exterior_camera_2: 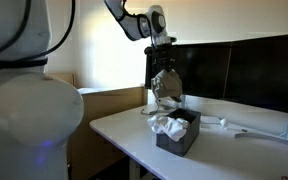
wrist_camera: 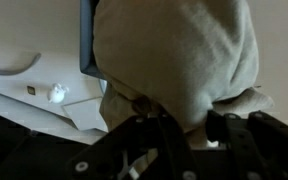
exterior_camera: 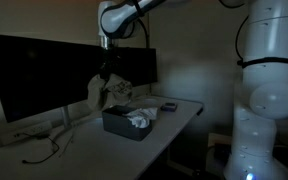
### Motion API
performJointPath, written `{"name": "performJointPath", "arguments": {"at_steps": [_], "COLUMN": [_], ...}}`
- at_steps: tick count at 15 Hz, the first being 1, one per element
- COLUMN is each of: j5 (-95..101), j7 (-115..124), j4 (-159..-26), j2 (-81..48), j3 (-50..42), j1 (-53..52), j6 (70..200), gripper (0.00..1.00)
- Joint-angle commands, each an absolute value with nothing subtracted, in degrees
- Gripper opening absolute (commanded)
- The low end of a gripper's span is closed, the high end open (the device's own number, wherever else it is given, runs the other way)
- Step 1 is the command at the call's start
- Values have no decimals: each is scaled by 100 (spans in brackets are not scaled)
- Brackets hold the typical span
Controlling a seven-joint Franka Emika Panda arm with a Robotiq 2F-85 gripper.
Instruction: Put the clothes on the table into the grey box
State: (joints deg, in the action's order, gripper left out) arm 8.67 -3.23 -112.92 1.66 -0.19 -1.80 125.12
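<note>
1. Around the grey box (exterior_camera_2: 179, 142) the table (exterior_camera_2: 119, 125) lay bare and white on the near side. Its rounded front edge ran just short of the box, so little room was left there. Open tabletop stretched away to either side of the box.
2. Above the box the air was clear up to the hanging cloth. The box's rim stood open at the top in both exterior views.
3. Over the far rim of the box the gripper (exterior_camera_2: 164, 67) hung from the arm with its fingers pointing down. It was clenched on a grey-beige cloth (exterior_camera_2: 166, 90), which drooped in a loose bundle. Its lowest folds hung near the box's rim; I could not tell whether they touched it.
4. From the wrist view the same cloth (wrist_camera: 174, 60) filled most of the picture. It was bunched against the dark fingers (wrist_camera: 229, 130), which hid how narrow the gap was. White tabletop showed beside it.
5. Inside the box a crumpled white cloth (exterior_camera_2: 166, 125) was heaped against one end, rising slightly over the rim.
6. Beyond the box, on the dim exterior view, a small dark object (exterior_camera: 169, 106) lay on the table, apart from the box; what it was could not be made out.
7. Behind the box a wide dark monitor (exterior_camera_2: 239, 65) stood along the back of the table, walling off that side just behind the hanging cloth.
8. Farthest from the box, the robot's white base (exterior_camera_2: 24, 120) bulked off the table's end.
</note>
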Motion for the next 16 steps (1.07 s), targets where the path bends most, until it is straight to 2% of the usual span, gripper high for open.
{"name": "performJointPath", "arguments": {"at_steps": [1,7,16], "j5": [929,1286,1292], "j7": [157,648,601], "j4": [-11742,-11925,-11730], "j2": [372,-46,-1568], "j3": [-189,-357,-462], "j1": [80,271,211], "j6": [12789,12774,12495], "gripper": [12,12,12]}}
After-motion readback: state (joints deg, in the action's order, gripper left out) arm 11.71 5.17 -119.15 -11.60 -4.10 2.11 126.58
